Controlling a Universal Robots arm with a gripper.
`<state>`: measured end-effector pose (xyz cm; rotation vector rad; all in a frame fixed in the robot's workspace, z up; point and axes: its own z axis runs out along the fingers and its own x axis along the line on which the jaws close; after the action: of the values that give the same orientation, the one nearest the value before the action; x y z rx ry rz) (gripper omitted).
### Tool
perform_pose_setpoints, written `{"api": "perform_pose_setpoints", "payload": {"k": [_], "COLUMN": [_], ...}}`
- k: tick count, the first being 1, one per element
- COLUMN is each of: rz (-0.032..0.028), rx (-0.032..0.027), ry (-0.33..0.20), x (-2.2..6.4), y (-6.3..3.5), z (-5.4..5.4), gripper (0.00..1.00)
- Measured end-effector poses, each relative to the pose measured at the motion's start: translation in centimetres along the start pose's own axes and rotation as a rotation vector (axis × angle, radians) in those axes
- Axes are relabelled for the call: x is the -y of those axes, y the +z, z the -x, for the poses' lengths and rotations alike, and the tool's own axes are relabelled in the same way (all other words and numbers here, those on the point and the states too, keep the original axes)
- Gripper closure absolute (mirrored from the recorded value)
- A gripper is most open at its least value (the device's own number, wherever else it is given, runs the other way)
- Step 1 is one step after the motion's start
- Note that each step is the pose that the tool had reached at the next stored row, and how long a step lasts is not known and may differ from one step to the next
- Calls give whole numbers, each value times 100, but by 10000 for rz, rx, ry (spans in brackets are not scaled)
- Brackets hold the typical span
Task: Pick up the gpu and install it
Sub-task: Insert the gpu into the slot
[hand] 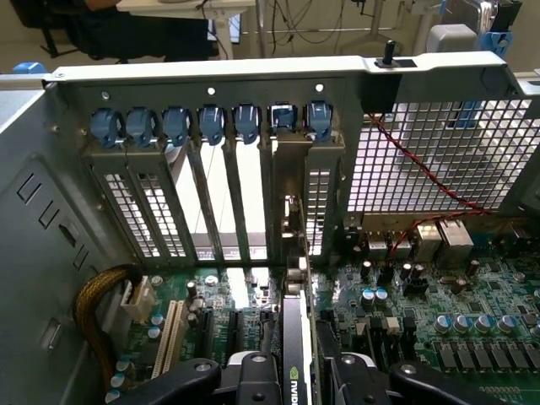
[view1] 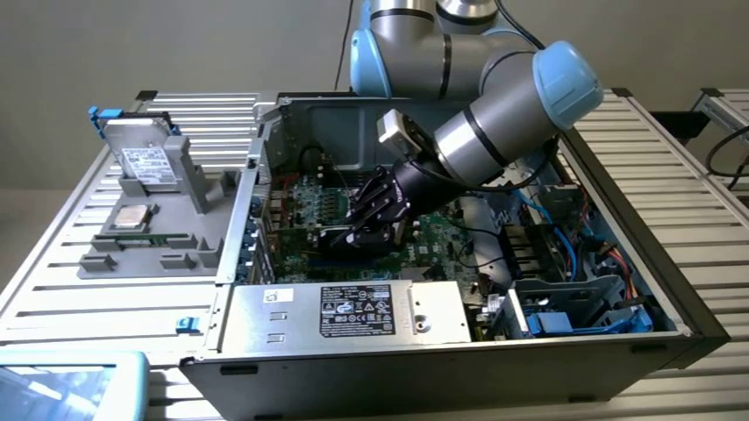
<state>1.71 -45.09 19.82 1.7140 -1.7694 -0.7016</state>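
Observation:
My gripper point(view1: 357, 235) is down inside the open computer case point(view1: 655, 289), low over the green motherboard point(view1: 439, 232). It is shut on the gpu point(hand: 293, 337), which the wrist view shows edge-on as a thin dark card with a logo, held between the two black fingers point(hand: 253, 375). The card stands upright on the motherboard point(hand: 439, 312), among the expansion slots. Its silver bracket point(hand: 291, 181) stands at the rear slot panel, under the row of blue clips point(hand: 283, 118). In the exterior view my wrist hides most of the card.
A silver power supply point(view1: 351, 311) with a label lies at the case's near edge. Blue cables and a drive cage point(view1: 580, 303) fill the exterior view's right. Outside, a grey fixture point(view1: 153, 246) holds a hard drive point(view1: 146, 162) and a memory stick point(view1: 143, 239). Red wires point(hand: 422, 186) cross the mesh.

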Motion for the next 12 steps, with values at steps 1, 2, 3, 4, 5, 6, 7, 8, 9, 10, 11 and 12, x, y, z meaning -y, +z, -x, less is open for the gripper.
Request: {"api": "perform_pose_setpoints", "payload": {"k": [1,2,3,4,5,6,7,8,9,10,11,12], "rz": [0,0,0,0,0,0,0,0,0,0,0,0], "rx": [1,1,1,1,0,1,3,2,2,1,1,0], "ry": [0,0,-1,-1,-1,-1,-1,0,1,1,1,1], "x": [0,-1,-1,-1,-2,-2,-2,-2,-2,-2,-2,-3], "y": [0,0,0,0,0,1,1,1,1,1,1,1], "z": [0,0,0,0,0,-3,-8,-8,-8,-9,-9,-9], "gripper": [72,72,72,72,72,72,72,72,72,72,72,72]}}
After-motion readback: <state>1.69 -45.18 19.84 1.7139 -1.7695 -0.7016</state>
